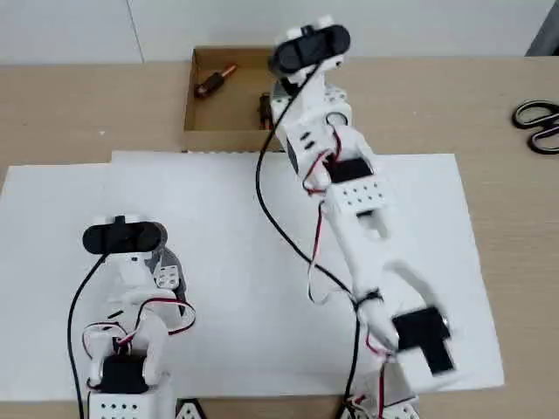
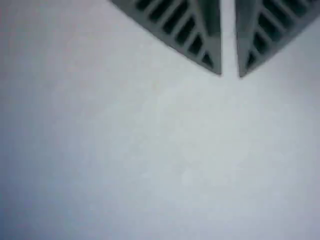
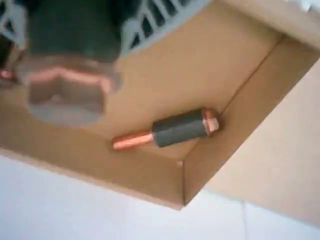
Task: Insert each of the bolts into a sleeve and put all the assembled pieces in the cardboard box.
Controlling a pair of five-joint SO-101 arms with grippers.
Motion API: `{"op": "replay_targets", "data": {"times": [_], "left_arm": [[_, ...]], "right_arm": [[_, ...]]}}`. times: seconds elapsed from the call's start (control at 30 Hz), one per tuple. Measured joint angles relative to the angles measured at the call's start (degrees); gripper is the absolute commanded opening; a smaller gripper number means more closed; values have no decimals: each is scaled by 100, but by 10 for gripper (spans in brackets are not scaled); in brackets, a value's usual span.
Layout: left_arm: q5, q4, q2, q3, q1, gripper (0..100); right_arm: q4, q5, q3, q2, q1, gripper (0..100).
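Closest to the lens in the right wrist view is a copper bolt head [image 3: 65,95], badly blurred. It pokes out of a dark sleeve [image 3: 75,42] that the right gripper [image 3: 75,20] has pinched between its grey fingers [image 3: 150,20]. All of that hangs inside the box [image 3: 125,175]. Past it, a finished piece [image 3: 172,131] lies flat on the box floor with its head end tucked into a corner. Can't tell whether the held one touches the floor.

Left wrist view: the left gripper [image 2: 230,75] sits over white paper [image 2: 150,160], fingers almost pressed together — just a thin slit, nothing in it.

High view: the right arm is stretched out to the box near the far edge of the table [image 1: 70,113], its wrist covering the box's right part — a dark bit shows under it. The left arm is on the near side, over the paper. Scissors [image 1: 537,124] lie far right, partly cut off.
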Motion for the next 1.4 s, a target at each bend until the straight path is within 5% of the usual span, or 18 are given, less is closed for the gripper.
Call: {"op": "replay_targets", "data": {"times": [0.73, 0.97, 1.4], "left_arm": [[0, 0, 0, 0, 0, 6], [0, 0, 0, 0, 0, 6], [0, 0, 0, 0, 0, 6]], "right_arm": [[-62, 0, -5556, 5073, -396, 13], [35, 0, -5644, 5099, -387, 220], [607, 35, -6549, 5090, -387, 0]]}}
